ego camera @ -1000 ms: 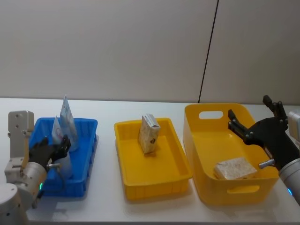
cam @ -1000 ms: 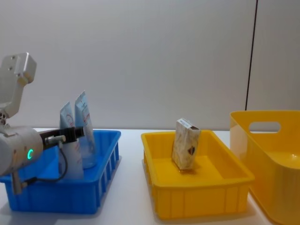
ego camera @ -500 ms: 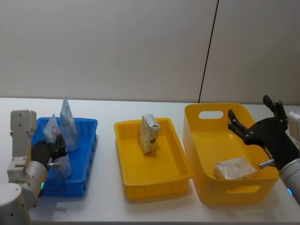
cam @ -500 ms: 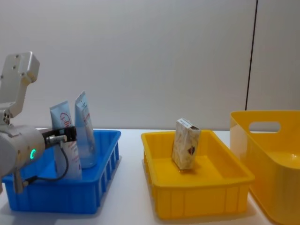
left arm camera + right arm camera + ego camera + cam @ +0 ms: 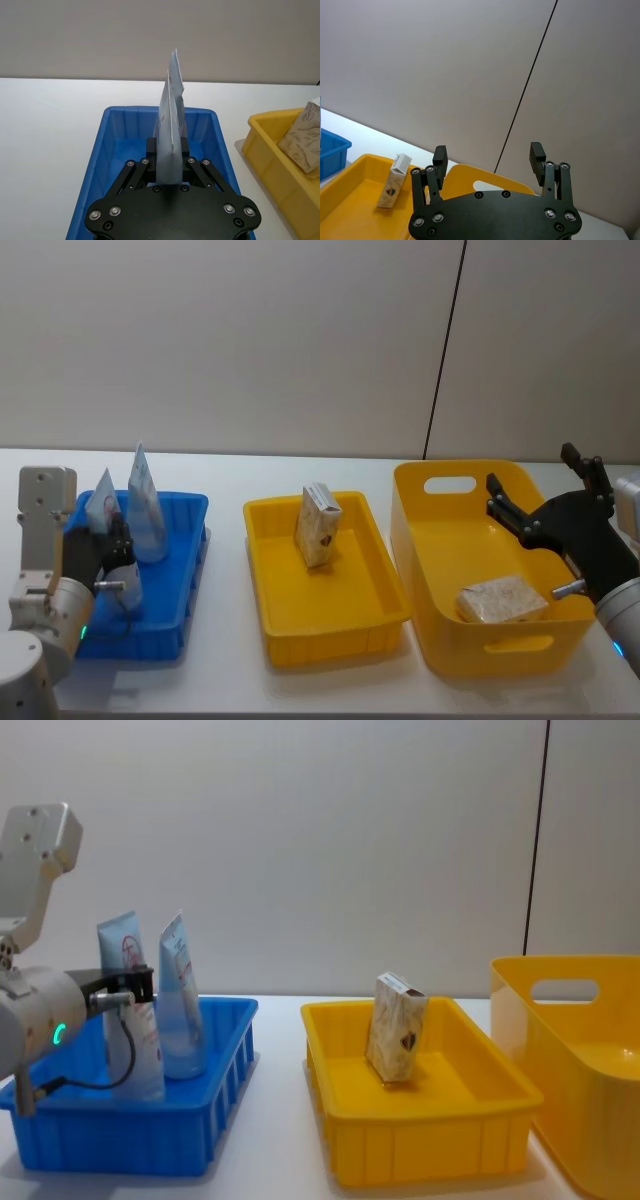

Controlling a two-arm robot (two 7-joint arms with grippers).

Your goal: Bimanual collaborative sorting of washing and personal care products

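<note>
Two pale-blue squeeze tubes with red print stand in the blue bin (image 5: pixel 190 504) at the left. My left gripper (image 5: pixel 112 548) is shut on the nearer tube (image 5: pixel 127 1010), holding it upright with its lower end inside the bin walls; the wrist view shows the fingers (image 5: pixel 152 149) clamping that tube (image 5: pixel 170 150). The second tube (image 5: pixel 144 508) stands free just behind it. One beige speckled carton (image 5: pixel 317 526) leans upright in the shallow yellow tray (image 5: pixel 330 646). Another carton (image 5: pixel 501 600) lies flat in the deep yellow bin (image 5: pixel 440 480). My right gripper (image 5: pixel 534 476) hangs open above that bin, holding nothing.
The three containers stand in a row on a white table (image 5: pixel 230 680), blue bin (image 5: pixel 150 1140), yellow tray (image 5: pixel 420 1160), deep yellow bin (image 5: pixel 560 990) from left to right. A plain wall rises right behind the table. Narrow strips of bare table separate the containers.
My left gripper has drawn the held tube up a little and toward the left, and the tube leans a little more to the left. The right arm and both cartons have not moved.
</note>
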